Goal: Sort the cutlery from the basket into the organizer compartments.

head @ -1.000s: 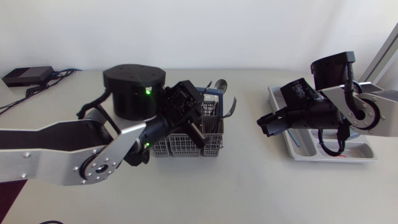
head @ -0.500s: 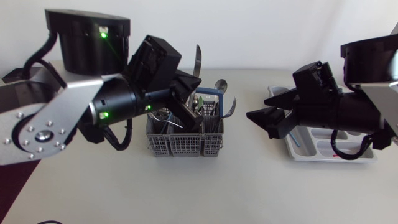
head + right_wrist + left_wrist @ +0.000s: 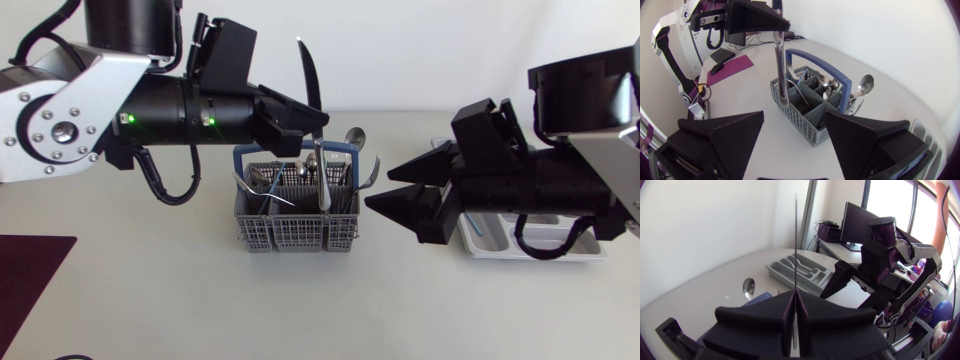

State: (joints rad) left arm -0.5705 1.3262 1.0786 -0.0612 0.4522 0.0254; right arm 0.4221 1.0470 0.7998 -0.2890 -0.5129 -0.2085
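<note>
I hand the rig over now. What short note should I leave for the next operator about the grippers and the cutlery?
Left gripper: shut on a knife, held upright over the basket.
Right gripper: open, holding nothing, beside the basket on the organizer's side.
Basket: a spoon, a fork and more cutlery inside.
Done: one knife gripped; none seen in the organizer.
Left: place this knife, then sort the rest.
</note>
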